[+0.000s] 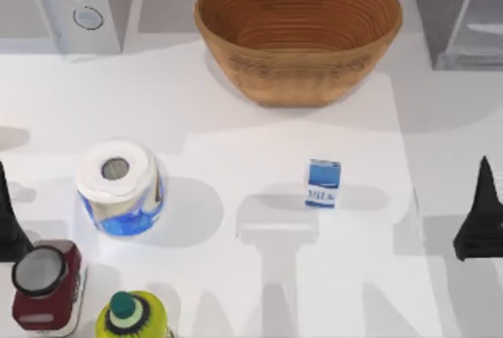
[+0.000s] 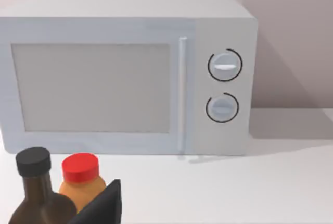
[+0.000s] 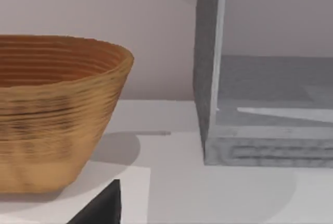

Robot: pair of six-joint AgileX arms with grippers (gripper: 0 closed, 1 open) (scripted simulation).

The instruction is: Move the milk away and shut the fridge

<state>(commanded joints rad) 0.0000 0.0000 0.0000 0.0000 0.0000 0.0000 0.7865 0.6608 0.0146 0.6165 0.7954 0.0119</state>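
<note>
Near the middle of the tabletop, somewhat toward its right edge, the milk carton stands upright and alone, in front of the wicker basket and well apart from the open fridge at the far right corner. It is judged light, fairly stiff but crushable and easily tipped, so a moderate grip across its two broad faces at mid-height looks soundest. The right gripper hangs near the right edge, well apart from the carton, and the left gripper sits at the left edge; finger spacing of either cannot be told.
</note>
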